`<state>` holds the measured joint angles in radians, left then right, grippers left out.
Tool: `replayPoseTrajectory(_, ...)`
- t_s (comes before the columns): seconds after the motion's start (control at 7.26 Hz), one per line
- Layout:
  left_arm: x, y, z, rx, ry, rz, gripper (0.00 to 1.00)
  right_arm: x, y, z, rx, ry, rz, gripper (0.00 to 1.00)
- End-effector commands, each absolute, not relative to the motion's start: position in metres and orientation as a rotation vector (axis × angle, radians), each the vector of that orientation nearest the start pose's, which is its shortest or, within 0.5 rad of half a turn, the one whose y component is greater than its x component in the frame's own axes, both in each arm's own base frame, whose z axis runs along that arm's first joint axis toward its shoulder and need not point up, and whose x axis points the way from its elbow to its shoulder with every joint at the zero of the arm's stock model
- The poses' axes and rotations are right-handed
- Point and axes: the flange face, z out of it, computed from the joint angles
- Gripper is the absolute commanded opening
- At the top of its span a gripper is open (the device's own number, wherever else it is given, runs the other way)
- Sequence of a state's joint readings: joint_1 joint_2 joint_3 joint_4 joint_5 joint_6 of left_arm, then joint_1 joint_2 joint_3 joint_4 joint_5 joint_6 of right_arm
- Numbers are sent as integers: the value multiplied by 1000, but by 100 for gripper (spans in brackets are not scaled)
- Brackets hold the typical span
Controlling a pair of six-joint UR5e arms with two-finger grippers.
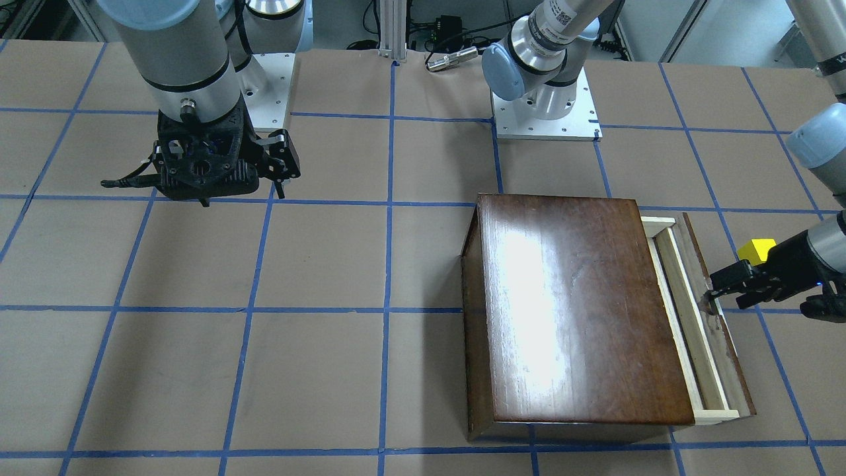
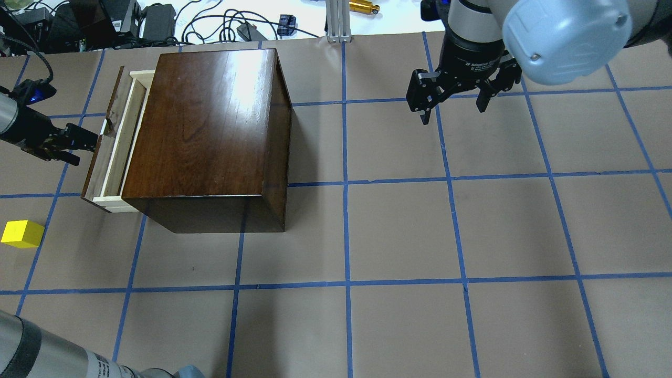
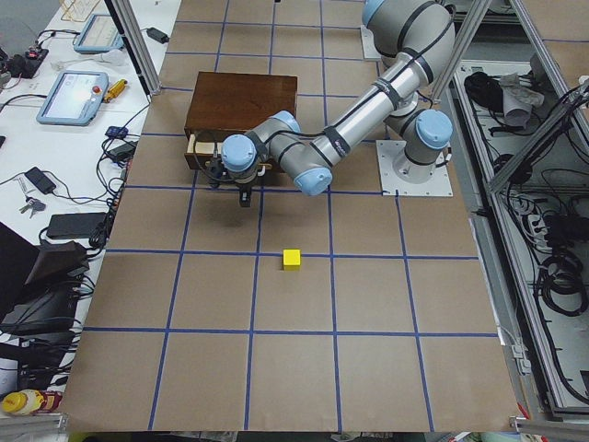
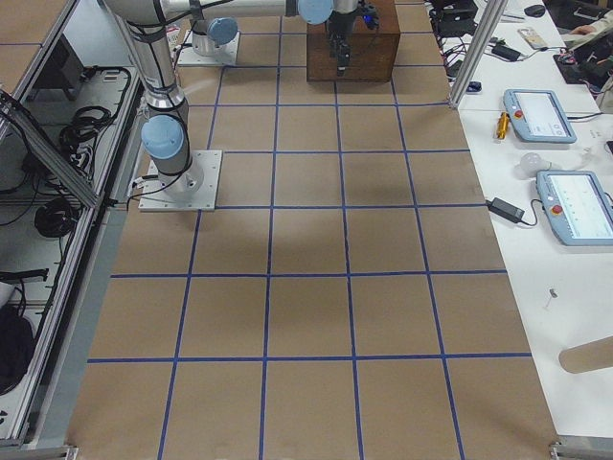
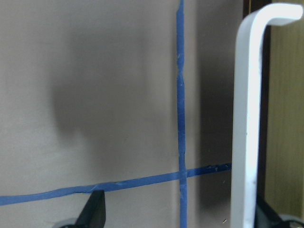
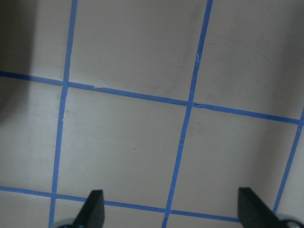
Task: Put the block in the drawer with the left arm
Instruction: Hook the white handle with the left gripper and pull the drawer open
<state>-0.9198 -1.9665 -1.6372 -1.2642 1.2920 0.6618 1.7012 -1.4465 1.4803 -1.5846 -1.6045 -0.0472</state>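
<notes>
The yellow block (image 2: 22,234) lies on the table, off the near end of the drawer, and shows behind the left arm in the front view (image 1: 757,250). The drawer (image 2: 124,140) of the dark-brown cabinet (image 2: 205,131) is pulled partly out, and the part of its pale tray that shows is empty. My left gripper (image 2: 86,143) is open at the drawer front. In the left wrist view its fingers (image 5: 95,211) stand wide apart, with the metal pull (image 5: 247,118) between them, near the right-hand finger. My right gripper (image 2: 454,102) is open and empty, above the table far from the cabinet.
Blue tape lines grid the brown table (image 2: 399,236). Cables and power bricks (image 2: 157,21) lie beyond the far edge behind the cabinet. The arm bases (image 1: 545,112) stand on metal plates on the robot's side of the table.
</notes>
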Motion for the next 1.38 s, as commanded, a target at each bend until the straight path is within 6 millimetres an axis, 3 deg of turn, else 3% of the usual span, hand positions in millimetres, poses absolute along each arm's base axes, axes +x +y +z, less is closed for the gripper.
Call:
replayPoseTrajectory(0.0, 244, -570, 270, -14, 3453, -92, 100, 199, -521, 469, -283, 3163, 29, 100)
replayPoseTrajectory(0.41, 270, -558, 269, -4, 3428, -83, 100, 199, -521, 469, -283, 3163, 29, 100)
replayPoseTrajectory(0.96, 271, -558, 272, -3, 3425, -89, 100, 199, -521, 469, -280, 3164, 29, 100)
replayPoseTrajectory(1.24, 268, -555, 289, -14, 3408, -114, 100, 199, -521, 469, -283, 3163, 29, 100)
